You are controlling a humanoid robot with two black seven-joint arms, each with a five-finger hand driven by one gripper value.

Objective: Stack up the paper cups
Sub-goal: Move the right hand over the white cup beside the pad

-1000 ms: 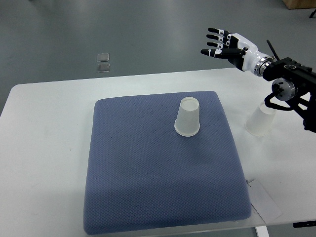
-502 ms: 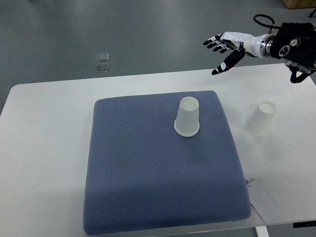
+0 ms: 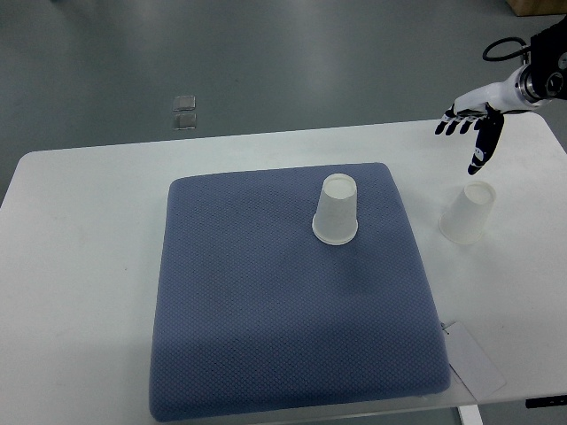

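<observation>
Up at the far right corner I've got my right hand [image 3: 469,124] hovering above the white table [image 3: 80,266], fingers spread and pointing down, nothing in its grip. Just below it, one paper cup [image 3: 467,213] stands upside down on the bare tabletop, beside the blue pad [image 3: 283,345]. Second paper cup [image 3: 336,209], also inverted, sits on the pad's far right part, well apart from the first. I see a paper tag [image 3: 476,359] by the pad's near right corner.
</observation>
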